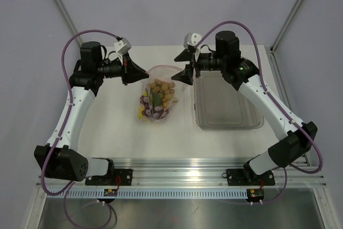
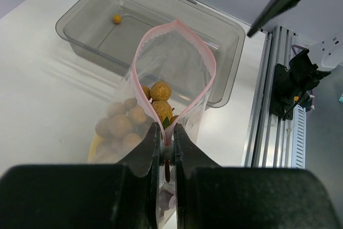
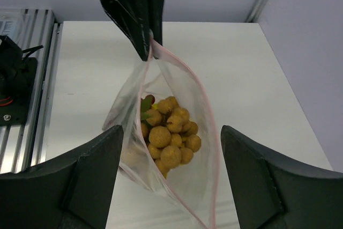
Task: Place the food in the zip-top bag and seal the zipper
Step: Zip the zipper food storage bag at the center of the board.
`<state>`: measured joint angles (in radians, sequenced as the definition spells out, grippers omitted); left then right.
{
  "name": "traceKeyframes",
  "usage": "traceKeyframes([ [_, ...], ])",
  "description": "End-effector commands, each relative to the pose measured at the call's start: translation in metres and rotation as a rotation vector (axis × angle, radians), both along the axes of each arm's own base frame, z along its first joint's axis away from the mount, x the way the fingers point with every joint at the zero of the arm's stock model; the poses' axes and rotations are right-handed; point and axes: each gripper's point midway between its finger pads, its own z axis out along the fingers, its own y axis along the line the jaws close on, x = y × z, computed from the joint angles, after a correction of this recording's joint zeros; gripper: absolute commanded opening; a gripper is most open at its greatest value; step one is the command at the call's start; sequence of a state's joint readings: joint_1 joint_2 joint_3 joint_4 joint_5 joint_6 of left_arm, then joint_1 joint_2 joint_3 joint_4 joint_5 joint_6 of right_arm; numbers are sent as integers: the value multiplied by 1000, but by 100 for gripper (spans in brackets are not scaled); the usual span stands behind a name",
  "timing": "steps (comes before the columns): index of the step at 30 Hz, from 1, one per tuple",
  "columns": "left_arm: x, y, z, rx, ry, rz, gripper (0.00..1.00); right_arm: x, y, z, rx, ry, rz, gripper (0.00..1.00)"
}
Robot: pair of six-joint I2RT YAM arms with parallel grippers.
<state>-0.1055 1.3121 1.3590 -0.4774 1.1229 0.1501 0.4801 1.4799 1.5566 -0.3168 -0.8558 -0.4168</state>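
Bag count: one zip-top bag (image 1: 157, 97), mid-bench, mouth agape. My left end effector (image 2: 167, 132) pinches its zipper (image 2: 213, 71). My right end effector (image 1: 182, 66) stands wide around the mouth's other end. One clear tray (image 1: 230, 125) holds one loose fruit (image 2: 117, 19). The bagged round fruits (image 3: 169, 132) bury the grapes and bananas, so I can't count those.

One zip-top bag (image 3: 197, 175), one cluster of tan-orange round fruits (image 3: 169, 132), one rigid clear tray (image 1: 230, 127), one loose round fruit (image 2: 117, 19).
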Motion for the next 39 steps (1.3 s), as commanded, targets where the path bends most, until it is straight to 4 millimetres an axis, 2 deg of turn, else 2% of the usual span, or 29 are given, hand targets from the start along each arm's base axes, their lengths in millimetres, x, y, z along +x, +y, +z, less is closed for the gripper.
traceKeyframes([
  [1,-9,-5,22,-23,-118,-60,0,-4,24,-7,-70,-15,51,82],
  [3,-10,-5,19,-18,-115,-64,0,-3,35,-14,-91,-15,64,84],
  [7,-12,-6,13,-8,-105,-80,0,-3,53,-13,-95,-29,94,87],
  [12,-20,-7,9,-4,-98,-126,0,6,63,-22,-113,-24,97,88],
  [14,-20,-8,10,0,-110,-143,0,7,66,-20,-109,-29,103,88],
  [18,-18,-10,8,8,-98,-148,0,11,75,-30,-127,0,118,89],
  [23,-11,-10,5,19,-93,-128,0,-1,86,-41,-140,47,177,88],
  [29,-11,-12,5,16,-94,-141,0,-14,94,-54,-160,71,218,85],
  [33,-14,-13,6,22,-100,-161,0,-8,98,-63,-181,87,210,74],
  [34,-14,-13,6,25,-100,-163,0,-8,98,-61,-184,89,209,63],
  [36,-15,-13,4,32,-95,-163,0,-5,99,-60,-185,90,203,54],
  [37,-14,-13,4,33,-93,-161,0,-6,99,-61,-187,92,204,44],
  [39,-13,-12,4,36,-90,-157,0,-5,98,-60,-183,90,200,33],
])
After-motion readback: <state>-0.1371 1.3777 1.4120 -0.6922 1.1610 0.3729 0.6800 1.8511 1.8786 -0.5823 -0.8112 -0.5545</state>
